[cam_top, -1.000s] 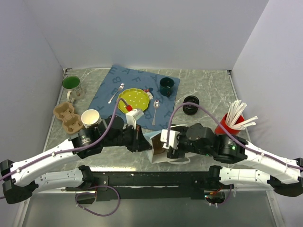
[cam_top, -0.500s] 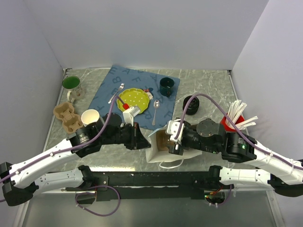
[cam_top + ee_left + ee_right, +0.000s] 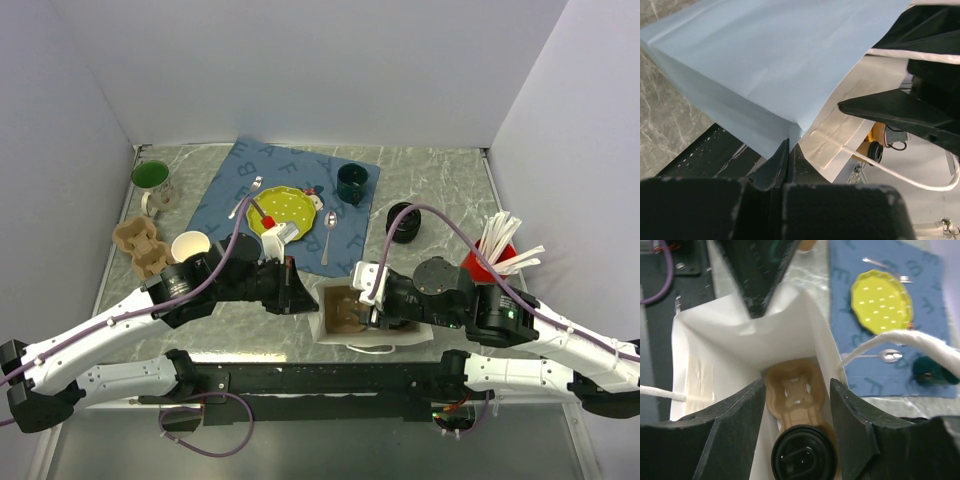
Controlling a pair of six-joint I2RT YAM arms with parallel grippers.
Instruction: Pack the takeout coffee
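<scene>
Both arms tend the white bag (image 3: 715, 355): left gripper (image 3: 790, 145) clamped on its rim, right gripper (image 3: 796, 385) inside, jaws apart above the lidded coffee cup (image 3: 802, 460), seemingly seated in the cardboard tray (image 3: 790, 402). Next: withdraw straight up without snagging.

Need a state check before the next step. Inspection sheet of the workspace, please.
Surface: grey marbled table, blue placemat at the back.
Job's things: takeout coffee sits in a cardboard carrier inside the white paper bag.
Clutter: yellow plate, fork, spoon, green mug, dark cup, spare carrier, paper cups, red cup of stirrers.
Grippers: left tool shut on the bag's edge; right tool open, fingers above the coffee lid.
Cables: purple cables loop over both arms.
Surroundings: plain white walls.
</scene>
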